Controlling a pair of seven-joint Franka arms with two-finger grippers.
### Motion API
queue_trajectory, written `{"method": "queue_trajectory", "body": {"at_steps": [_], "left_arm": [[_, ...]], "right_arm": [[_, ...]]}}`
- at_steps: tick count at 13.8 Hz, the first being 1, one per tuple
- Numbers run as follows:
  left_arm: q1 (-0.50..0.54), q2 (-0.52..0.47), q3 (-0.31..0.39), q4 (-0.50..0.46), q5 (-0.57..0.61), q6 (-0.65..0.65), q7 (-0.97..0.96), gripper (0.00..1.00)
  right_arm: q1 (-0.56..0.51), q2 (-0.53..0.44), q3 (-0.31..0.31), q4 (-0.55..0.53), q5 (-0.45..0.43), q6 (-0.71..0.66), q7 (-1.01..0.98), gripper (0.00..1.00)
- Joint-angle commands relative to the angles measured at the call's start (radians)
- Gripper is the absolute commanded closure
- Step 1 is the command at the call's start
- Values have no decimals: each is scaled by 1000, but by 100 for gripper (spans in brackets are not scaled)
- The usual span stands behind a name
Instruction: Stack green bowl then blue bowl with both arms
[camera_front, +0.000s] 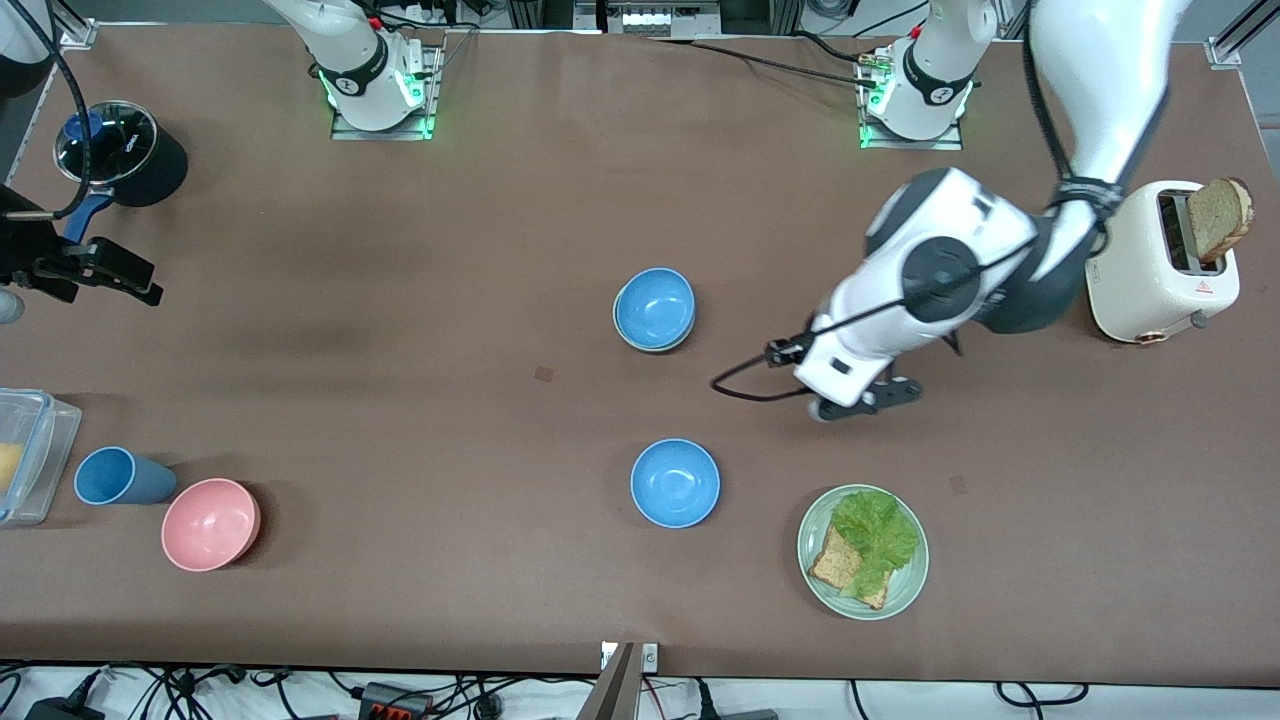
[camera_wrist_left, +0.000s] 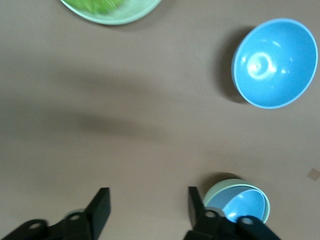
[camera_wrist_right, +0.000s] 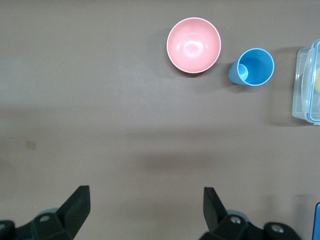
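Blue bowl (camera_front: 655, 307) nested in green bowl (camera_wrist_left: 214, 192), just beside released, empty left hand (camera_wrist_left: 148, 205).

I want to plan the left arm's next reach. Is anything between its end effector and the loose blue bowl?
Nothing visible. The left end effector is open over bare table beside the green bowl, which already holds one blue bowl. The loose blue bowl sits apart; the plate lies aside.
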Motion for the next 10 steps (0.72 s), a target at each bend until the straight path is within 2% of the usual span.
{"method": "queue_trajectory", "body": {"at_steps": [1,3,6,8,10], "left_arm": [[72,11,-9,57,-7,-43,159,0],[129,5,-9,59,-13,-45,354,0],[186,-77,23,39,-30,-45,587,0],[164,-209,169,-37,-150,-34,704,0],[78,-314,354,-114,-234,-19,841,0]], "right_arm": [[0,-14,5,3,-14,-9,-18,0],[0,-16,5,3,-14,-14,-19,0],[0,-16,5,3,-11,-23,-18,0],[0,-16,5,3,-11,-29,-16,0],[0,-14,5,3,-10,-40,-9,0]]}}
